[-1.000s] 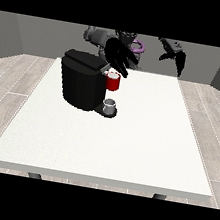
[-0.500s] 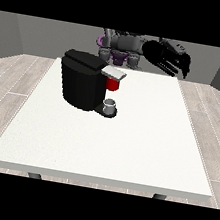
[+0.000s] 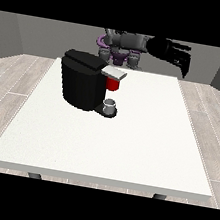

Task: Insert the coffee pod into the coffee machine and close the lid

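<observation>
The black hand at the view's right (image 3: 179, 56) hangs raised above the table's far right corner, fingers pointing down, relaxed and holding nothing. Well apart, the black box-shaped coffee machine (image 3: 82, 79) stands on the large white table (image 3: 125, 150), a small grey thing (image 3: 110, 105) on its base, a cup.

The white table (image 3: 125, 150) carries a black coffee machine (image 3: 83, 82) and, at the machine's base, apparently a grey thing (image 3: 110, 105).
</observation>
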Controlling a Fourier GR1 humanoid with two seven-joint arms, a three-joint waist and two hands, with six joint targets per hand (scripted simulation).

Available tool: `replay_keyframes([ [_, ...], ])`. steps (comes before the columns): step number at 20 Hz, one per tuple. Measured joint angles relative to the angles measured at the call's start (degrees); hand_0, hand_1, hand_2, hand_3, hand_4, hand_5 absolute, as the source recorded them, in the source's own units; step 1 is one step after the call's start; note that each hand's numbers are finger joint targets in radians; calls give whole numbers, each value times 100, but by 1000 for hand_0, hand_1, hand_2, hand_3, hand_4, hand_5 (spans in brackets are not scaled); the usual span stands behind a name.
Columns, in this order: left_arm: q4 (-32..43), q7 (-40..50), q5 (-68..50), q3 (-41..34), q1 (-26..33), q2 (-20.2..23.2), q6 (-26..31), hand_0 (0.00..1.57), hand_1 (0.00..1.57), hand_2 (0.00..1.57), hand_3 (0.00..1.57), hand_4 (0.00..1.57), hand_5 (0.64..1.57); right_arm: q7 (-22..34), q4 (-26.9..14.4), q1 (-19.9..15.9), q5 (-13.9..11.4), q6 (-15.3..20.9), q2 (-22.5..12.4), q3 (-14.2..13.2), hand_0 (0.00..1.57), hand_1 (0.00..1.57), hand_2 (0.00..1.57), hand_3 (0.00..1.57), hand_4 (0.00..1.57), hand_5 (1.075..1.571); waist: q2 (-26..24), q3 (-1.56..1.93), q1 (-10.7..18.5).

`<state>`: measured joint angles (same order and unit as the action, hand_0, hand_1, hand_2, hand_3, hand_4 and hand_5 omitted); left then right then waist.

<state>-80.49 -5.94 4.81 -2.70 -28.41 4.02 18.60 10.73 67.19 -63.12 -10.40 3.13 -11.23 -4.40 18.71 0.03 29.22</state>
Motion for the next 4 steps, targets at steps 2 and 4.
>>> replay_keyframes([
  [2, 39, 75, -34, -42, 110, -4, -18, 0, 0, 0, 0, 266, 1571, -165, 23, 154, 7, 1, 270, 173, 0, 0, 0, 0, 192, 1571, -215, -2, -195],
  [4, 81, -61, -53, -130, 371, 61, -17, 0, 0, 0, 0, 266, 1571, -394, 97, 404, 70, -82, 473, 312, 0, 0, 0, 0, 259, 1571, -397, -3, -413],
])
